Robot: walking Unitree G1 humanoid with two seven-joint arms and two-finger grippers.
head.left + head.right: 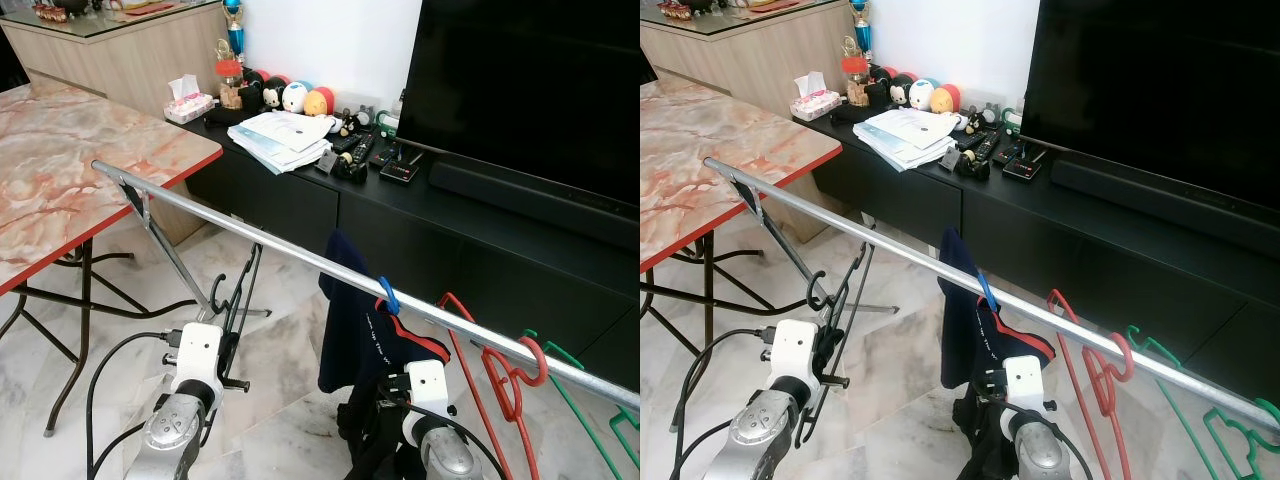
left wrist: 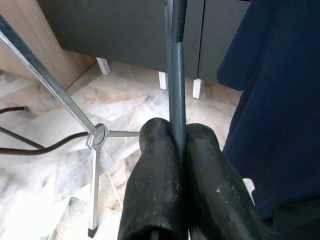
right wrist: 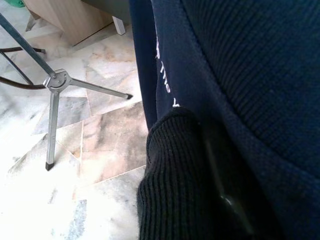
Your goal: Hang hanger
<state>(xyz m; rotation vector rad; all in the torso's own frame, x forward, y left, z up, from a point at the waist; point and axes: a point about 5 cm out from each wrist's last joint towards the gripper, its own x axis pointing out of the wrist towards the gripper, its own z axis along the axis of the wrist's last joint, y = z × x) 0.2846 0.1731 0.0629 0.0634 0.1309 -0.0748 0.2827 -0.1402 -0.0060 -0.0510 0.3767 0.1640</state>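
The left end effector [image 2: 172,150] had its two black fingers [image 2: 155,165] pressed together on the thin bar of a dark hanger [image 1: 235,295], a pinch narrow enough to keep the wire frame from swinging. The hanger stood nearly upright below the rail [image 1: 250,232], its hook [image 1: 215,290] near the rail but apparently not yet over it; I judge the hanger was held this way so the hook could be lifted over the free stretch of rail between the stand's leg [image 1: 165,245] and the navy garment [image 1: 355,335]. The right end effector [image 3: 220,190] was buried in that garment's knit fabric, and whether its fingers were spread or closed could not be told; it seemed placed there to steady or shift the cloth. The garment hung from a blue hook [image 1: 388,295] on the rail, with a red hanger [image 1: 505,375] and a green hanger [image 1: 585,400] farther along toward the robot's right. Beyond stood a black TV cabinet [image 1: 420,220] carrying papers [image 1: 280,135], and a marble tabletop [image 1: 70,165] lay to the left.
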